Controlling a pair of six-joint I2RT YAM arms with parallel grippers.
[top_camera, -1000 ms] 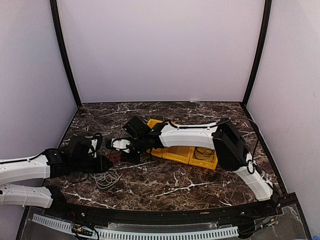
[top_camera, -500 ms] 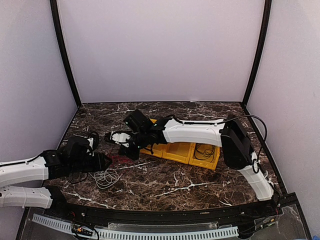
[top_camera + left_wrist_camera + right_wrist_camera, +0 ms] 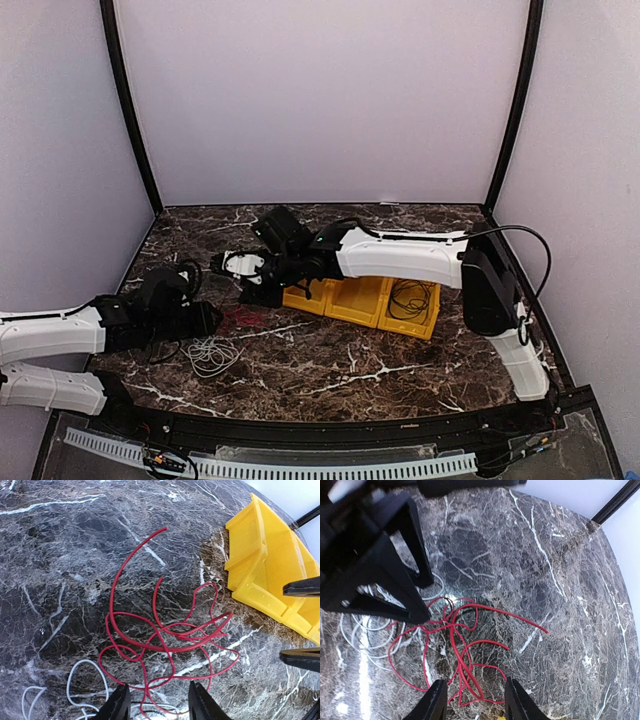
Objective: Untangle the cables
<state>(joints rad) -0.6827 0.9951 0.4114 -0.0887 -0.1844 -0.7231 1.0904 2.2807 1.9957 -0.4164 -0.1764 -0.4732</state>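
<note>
**Overhead view.** A dark marbled worktop carries three cables and a yellow bin. The red cable lies as a loose tangle left of centre, just off the bin's left end. The white cable lies coiled below it, toward the lower left, its upper loops close to the red ones. The black cable rests coiled inside the bin's right-hand compartment, well apart from the other two. The left arm enters from the lower left edge, low over the worktop. The right arm stretches from the right edge across the bin toward centre-left. Both arms end near the red tangle, one on each side.

**Left wrist view.** The left claw shows at the bottom edge with its fingers apart. Red strands run through the gap, unpinched. The tangle fills the centre, one long end arching toward the top. White loops sit in the lower left corner, and the bin occupies the upper right.

**Right wrist view.** The right claw shows at the bottom edge, fingers likewise apart. The lowest red loops reach into the gap, and nothing is clamped. The red tangle spreads across the centre. White loops lie at the left, partly hidden behind the left claw in the upper left.
</note>
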